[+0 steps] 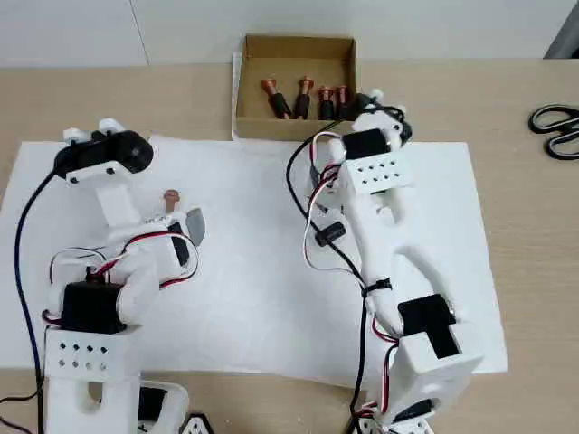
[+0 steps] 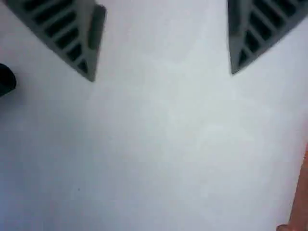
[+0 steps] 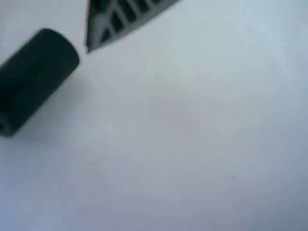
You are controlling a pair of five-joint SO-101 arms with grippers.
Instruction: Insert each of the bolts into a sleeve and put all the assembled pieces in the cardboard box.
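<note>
On the left of the white paper sheet, the left gripper hangs with its fingers spread wide over bare paper. A copper bolt sits just beyond it on the far side. Right of centre, the right gripper is low near the cardboard box, with a black sleeve beside one finger. I cannot tell whether it is open. Four assembled pieces lie in the box. Scissors rest at the far right.

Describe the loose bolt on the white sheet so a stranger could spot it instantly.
Find the white sheet on the table, then the left gripper over its left half. Right beside that gripper is a small copper bolt: bare and alone, unlike the black-sleeved pieces in the cardboard box.
</note>
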